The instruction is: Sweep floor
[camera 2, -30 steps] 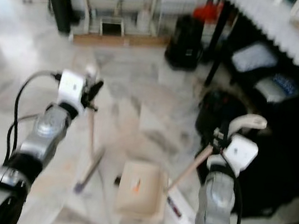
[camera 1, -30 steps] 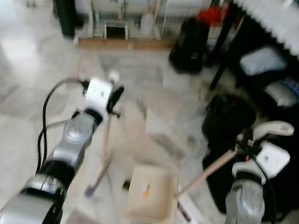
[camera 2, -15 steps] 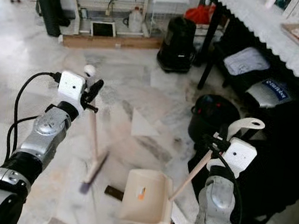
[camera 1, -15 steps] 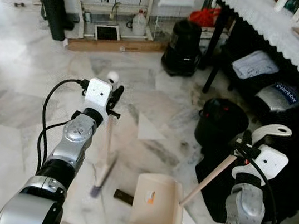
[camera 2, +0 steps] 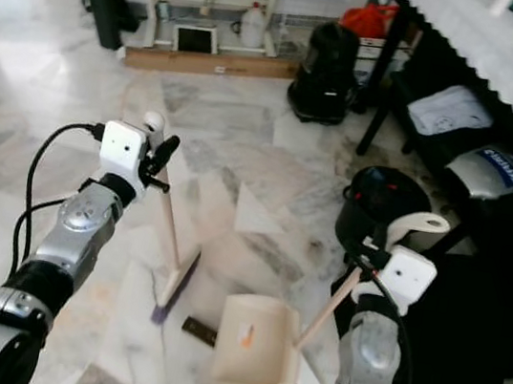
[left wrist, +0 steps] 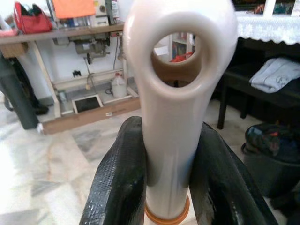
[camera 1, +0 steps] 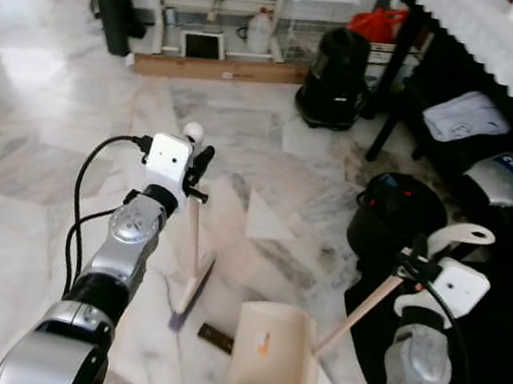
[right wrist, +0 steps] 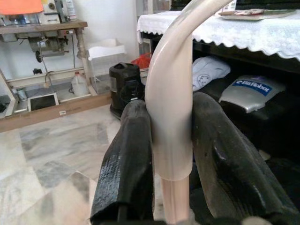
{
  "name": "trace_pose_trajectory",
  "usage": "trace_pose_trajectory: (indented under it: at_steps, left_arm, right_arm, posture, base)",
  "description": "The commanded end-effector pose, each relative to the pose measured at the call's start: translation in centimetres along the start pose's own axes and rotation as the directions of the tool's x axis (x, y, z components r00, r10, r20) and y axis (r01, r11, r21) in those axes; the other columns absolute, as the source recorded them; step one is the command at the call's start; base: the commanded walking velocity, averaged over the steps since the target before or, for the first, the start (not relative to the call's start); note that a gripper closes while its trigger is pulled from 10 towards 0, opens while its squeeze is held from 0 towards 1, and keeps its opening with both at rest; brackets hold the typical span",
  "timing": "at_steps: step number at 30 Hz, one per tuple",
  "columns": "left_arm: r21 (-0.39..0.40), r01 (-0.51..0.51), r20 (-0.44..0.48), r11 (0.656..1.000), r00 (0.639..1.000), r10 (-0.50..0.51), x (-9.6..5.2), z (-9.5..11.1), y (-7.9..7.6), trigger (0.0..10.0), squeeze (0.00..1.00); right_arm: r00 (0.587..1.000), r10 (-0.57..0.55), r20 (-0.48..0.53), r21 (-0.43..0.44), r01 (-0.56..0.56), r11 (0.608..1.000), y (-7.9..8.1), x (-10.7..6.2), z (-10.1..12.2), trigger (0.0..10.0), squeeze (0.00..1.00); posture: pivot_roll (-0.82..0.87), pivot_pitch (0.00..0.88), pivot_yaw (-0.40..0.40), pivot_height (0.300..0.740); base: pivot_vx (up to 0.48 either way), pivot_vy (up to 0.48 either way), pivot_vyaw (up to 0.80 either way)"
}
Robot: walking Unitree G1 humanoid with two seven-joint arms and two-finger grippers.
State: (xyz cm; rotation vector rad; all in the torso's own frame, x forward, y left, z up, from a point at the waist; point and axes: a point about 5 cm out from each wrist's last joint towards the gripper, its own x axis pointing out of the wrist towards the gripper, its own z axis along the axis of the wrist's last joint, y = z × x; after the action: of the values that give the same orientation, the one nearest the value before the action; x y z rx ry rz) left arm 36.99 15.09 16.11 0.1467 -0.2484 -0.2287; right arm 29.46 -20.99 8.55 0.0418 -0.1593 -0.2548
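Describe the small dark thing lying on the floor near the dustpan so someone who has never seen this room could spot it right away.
Start at the pale marble floor in front of the robot and find the cream plastic dustpan. Just beside its open mouth, toward the purple-bristled broom head, lies a small flat dark brown rectangular piece. It is the lone dark scrap between those two pale tools.

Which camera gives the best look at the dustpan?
The left eye view: the whole dustpan lies on the floor, its handle running up into the right gripper. The right eye view shows nearly the same. The right wrist view gives just the handle top, clamped between the fingers.
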Motion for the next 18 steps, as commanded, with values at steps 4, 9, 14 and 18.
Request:
trace_pose_trajectory:
  at_steps: [4,9,14,18]
  left_arm:
    - [0.024,0.005,0.045,1.0,0.999,-0.006,0.4,1.1,0.0,10.0,0.0]
    - [0.024,0.006,0.045,1.0,0.999,-0.007,0.4,1.1,0.1,10.0,0.0]
    - [0.028,0.004,0.045,1.0,0.999,-0.005,0.4,1.1,0.2,10.0,0.0]
    - [0.031,0.003,0.045,1.0,0.999,-0.004,0.4,1.1,0.4,10.0,0.0]
  right_arm:
    - [1.0,-0.023,0.016,-0.011,0.023,1.0,-1.1,-0.1,0.2,10.0,0.0]
    - [1.0,0.005,0.003,-0.072,-0.005,0.997,-1.2,-0.5,-0.3,10.0,0.0]
    - [1.0,0.001,-0.018,-0.079,-0.002,0.997,-1.3,-0.9,-0.9,10.0,0.0]
    - [0.999,-0.012,-0.036,-0.108,0.008,0.994,-1.9,-1.3,-1.4,10.0,0.0]
  posture:
    - [0.04,0.111,-0.036,0.74]
    - [0.04,0.113,-0.036,0.74]
    - [0.04,0.114,-0.036,0.74]
    - [0.05,0.116,-0.034,0.74]
  base:
    - [0.0,0.0,0.0]
    - [0.0,0.0,0.0]
    - [0.0,0.0,0.0]
    - [0.0,0.0,0.0]
